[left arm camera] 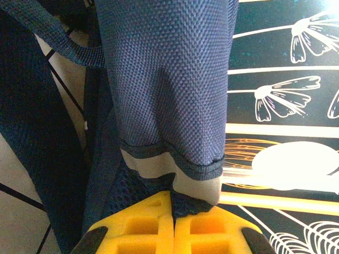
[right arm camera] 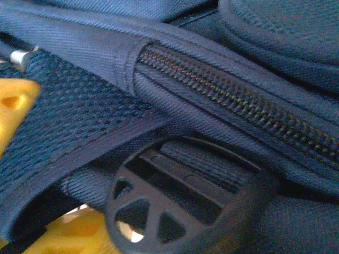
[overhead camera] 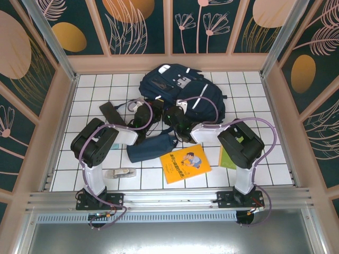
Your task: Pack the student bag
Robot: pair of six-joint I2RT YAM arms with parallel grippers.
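While bag (overhead camera: 180, 90) lies far centre, packing looks barely begun — left gripper (left arm camera: 173, 211) clenched on its fabric; right gripper (overhead camera: 174, 115) beside zip, grip unclear. Book (overhead camera: 185, 163), pouch (overhead camera: 151, 147) near, unpacked.

A navy pencil pouch (overhead camera: 151, 148) lay on the white tiled table (overhead camera: 275, 159), a yellow illustrated book (overhead camera: 185, 165) just to its right. A green booklet (overhead camera: 226, 157) lay further right, and a small pale object (overhead camera: 121, 172) near left.

Tiled table (overhead camera: 90, 87): student bag (overhead camera: 204, 98), pouch (overhead camera: 151, 148), book (overhead camera: 185, 163)
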